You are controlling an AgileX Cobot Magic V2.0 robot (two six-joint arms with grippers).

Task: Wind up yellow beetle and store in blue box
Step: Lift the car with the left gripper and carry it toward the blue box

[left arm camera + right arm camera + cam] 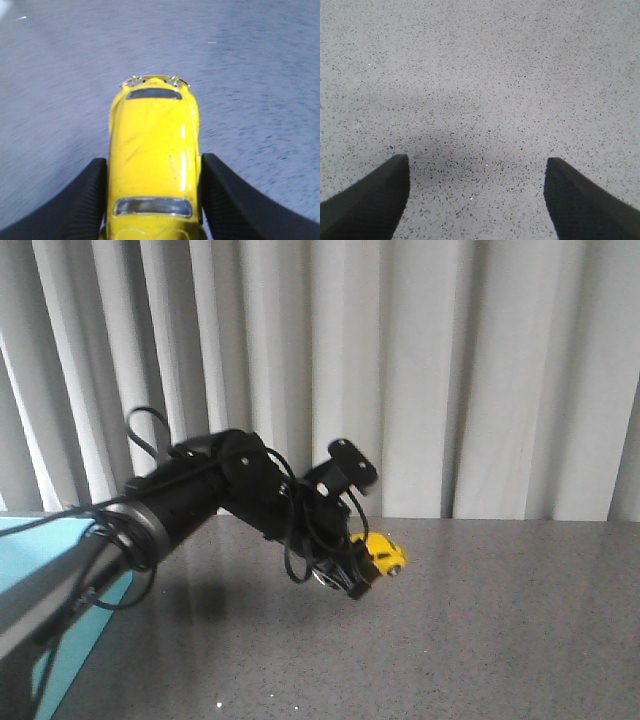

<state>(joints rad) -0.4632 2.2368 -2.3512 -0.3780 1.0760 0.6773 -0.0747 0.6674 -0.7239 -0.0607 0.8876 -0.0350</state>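
Observation:
My left gripper (pixel 365 575) is shut on the yellow beetle (pixel 383 552), a small bright yellow toy car, and holds it just above the grey table near its middle. In the left wrist view the beetle (pixel 154 160) fills the gap between the two black fingers (pixel 85 200), which press on its sides; its dark windows show and the table looks blurred. The blue box (pixel 40 540) shows only as a turquoise corner at the far left, partly hidden by my left arm. My right gripper (pixel 476 170) is open and empty over bare speckled table; it is out of the front view.
The grey speckled table (pixel 480 640) stretches to the right and front. A white pleated curtain (pixel 450 370) stands behind the table's far edge. Loose black cables (pixel 140 430) hang round my left arm.

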